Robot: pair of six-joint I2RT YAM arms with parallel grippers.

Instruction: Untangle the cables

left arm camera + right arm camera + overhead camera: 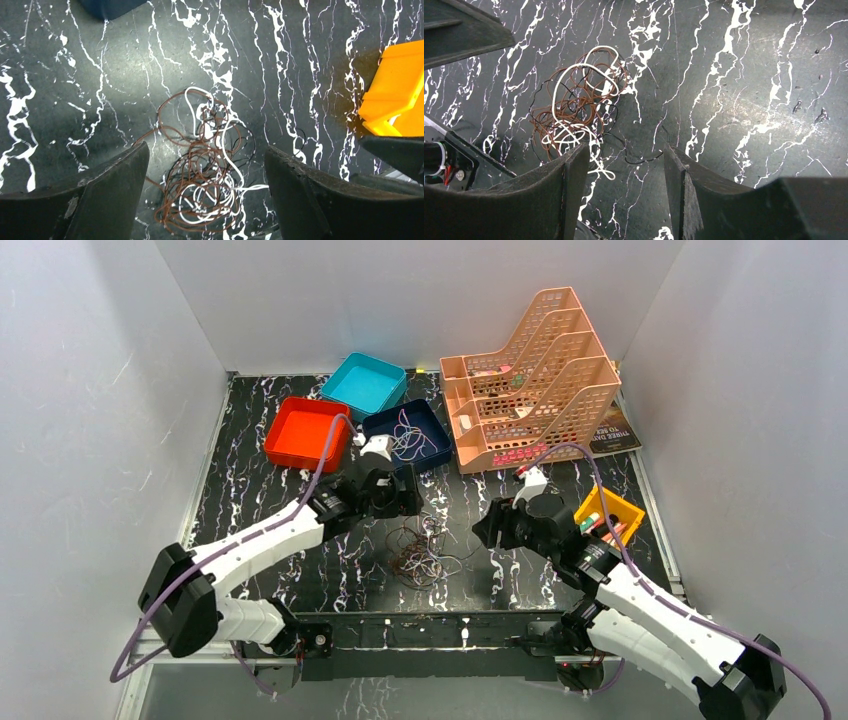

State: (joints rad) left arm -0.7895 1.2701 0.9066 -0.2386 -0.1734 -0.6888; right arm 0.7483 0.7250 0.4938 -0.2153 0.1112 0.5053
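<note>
While the left gripper and right gripper are hanging open and empty near the cables, the navy tray is holding loose strands.

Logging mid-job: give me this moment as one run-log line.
left jaws open, cables ahead between them | right jaws open, cables off to one side | cables: one tangled bunch on table, not gripped

Tangled cables on marbled table
</note>
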